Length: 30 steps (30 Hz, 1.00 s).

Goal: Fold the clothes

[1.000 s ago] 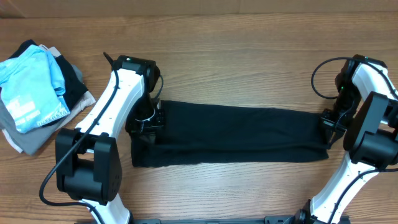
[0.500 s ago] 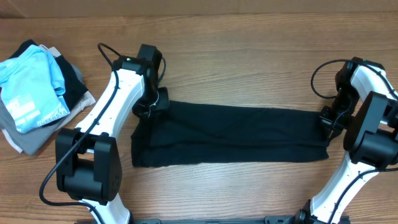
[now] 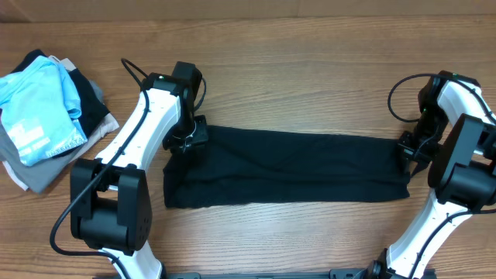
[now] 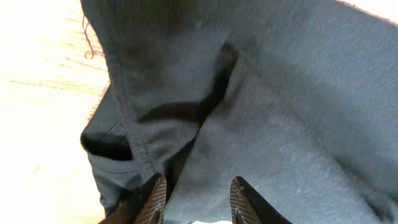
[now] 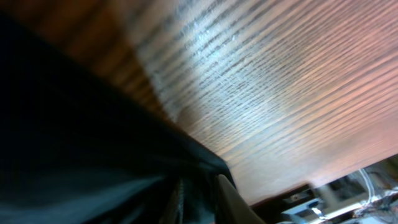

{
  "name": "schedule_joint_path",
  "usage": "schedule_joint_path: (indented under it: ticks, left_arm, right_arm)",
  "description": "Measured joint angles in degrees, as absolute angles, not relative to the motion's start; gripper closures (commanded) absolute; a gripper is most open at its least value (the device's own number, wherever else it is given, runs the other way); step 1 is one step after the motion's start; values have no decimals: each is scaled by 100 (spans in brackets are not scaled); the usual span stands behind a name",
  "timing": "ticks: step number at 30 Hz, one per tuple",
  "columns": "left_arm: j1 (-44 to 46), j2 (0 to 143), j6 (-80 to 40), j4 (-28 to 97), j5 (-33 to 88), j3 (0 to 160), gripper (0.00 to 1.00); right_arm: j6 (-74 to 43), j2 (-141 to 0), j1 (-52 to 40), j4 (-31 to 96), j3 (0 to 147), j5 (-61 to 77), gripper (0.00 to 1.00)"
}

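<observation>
1. The plain black short-sleeved T-shirt of thin soft fabric (image 3: 287, 167) lies as a long folded band across the middle of the wooden worktop (image 3: 310, 70). Its near left corner juts out past the far left one. Another fold over that slanted edge would probably come out crooked.
2. At the shirt's right end, the right claw (image 3: 408, 149) sits at the edge, its fingers close together with dark cloth against them. I cannot tell whether it grips the cloth. If a layer clings to it, lifting away could drag that end open.
3. At the shirt's far left corner, the left claw (image 4: 196, 186) stands partly open over a rumpled hem and holds nothing. Closing here might catch only one layer, and the fold would peel apart.
4. Well to the shirt's left lies a pile topped by a light blue printed garment (image 3: 39, 105). A wide leftward swing could snag it.
</observation>
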<state>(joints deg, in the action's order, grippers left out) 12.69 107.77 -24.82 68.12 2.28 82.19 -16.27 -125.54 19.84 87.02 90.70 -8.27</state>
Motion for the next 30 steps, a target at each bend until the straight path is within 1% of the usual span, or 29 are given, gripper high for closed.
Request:
schedule_joint_path:
  ticks: [1, 5, 8, 13, 18, 22, 25, 27, 29, 30]
  left_arm:
    - [1269, 10777, -2449, 6834, 233, 8215, 63]
    - [1269, 10691, -2349, 6912, 386, 8208, 61]
    - [1269, 10471, -2340, 6923, 451, 8208, 61]
    - [1269, 9970, -2340, 6967, 493, 8206, 60]
    - [1269, 9883, -2252, 6958, 497, 8206, 58]
    - [1269, 9883, -2209, 6895, 515, 8206, 58]
    - [1269, 9883, -2189, 6895, 519, 8206, 58]
    - [1269, 9883, -2187, 6897, 530, 8206, 58]
    - [1269, 9883, -2185, 6890, 534, 8204, 58]
    - [1269, 9883, -2185, 6890, 534, 8204, 57]
  right_arm:
    - [-1629, -12527, 1986, 8680, 9155, -786, 46]
    - [-1520, -12081, 2012, 8569, 9424, -650, 29]
    - [-1157, -11714, 2143, 8536, 9500, -309, 26]
    - [-655, -11587, 2576, 8407, 9439, 130, 14]
    - [-14, -11587, 2917, 8152, 8816, 582, 14]
    - [436, -11592, 2891, 7854, 8311, 926, 11]
    - [631, -11590, 2838, 7456, 7953, 1035, 11]
    - [714, -11590, 2797, 7223, 7695, 1074, 18]
    - [764, -11587, 2755, 7153, 7516, 1109, 30]
    - [749, -11583, 2738, 7157, 7483, 1120, 39]
